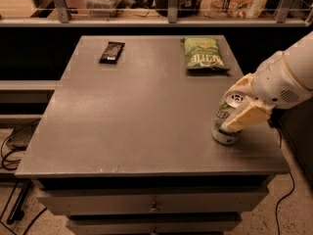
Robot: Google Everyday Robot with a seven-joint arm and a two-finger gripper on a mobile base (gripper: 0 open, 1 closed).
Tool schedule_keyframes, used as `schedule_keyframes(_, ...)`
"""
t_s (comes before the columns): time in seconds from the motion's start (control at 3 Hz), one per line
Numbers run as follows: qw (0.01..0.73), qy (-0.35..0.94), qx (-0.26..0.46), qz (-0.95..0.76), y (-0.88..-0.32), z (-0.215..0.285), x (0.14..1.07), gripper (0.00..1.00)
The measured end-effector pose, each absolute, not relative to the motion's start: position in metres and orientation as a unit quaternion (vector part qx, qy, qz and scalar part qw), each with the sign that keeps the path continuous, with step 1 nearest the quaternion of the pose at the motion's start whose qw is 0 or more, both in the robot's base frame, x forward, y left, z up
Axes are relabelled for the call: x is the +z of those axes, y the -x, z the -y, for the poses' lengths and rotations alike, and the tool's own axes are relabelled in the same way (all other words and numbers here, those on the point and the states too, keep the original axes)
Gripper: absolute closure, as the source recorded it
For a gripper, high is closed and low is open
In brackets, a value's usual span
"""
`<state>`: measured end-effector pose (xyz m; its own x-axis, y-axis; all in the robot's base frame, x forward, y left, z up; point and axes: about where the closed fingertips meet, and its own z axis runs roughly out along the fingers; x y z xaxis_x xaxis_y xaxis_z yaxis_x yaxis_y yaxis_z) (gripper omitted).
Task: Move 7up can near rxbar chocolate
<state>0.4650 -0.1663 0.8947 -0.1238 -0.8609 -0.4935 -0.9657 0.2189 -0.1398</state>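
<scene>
While the rxbar chocolate (112, 51) lies flat near the far left corner of the desk (137, 116), the robot's white arm (288, 75) reaches in from the right, sloping down toward the desk's near right corner. Its pincer (229, 109) is set around the 7up can (226, 126) standing there; whether it has clamped cannot be told. A green chip bag (204, 53) lies at the far right, well apart from the can.

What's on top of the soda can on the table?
Nothing rests on the can; its silver top shows bare. The gripper reaches in from the right and covers part of the can's side.
</scene>
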Motion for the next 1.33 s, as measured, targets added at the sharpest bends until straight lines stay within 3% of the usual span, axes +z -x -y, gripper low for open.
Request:
schedule_keyframes(0.33,0.249,0.622,0.097,-0.736,-0.484,0.159,0.913,0.71)
schedule_keyframes(0.67,0.291,0.653,0.073,-0.695,-0.508,0.116,0.974,1.0)
schedule_keyframes(1.33,0.316,0.673,0.063,-0.665,-0.522,0.087,1.006,1.0)
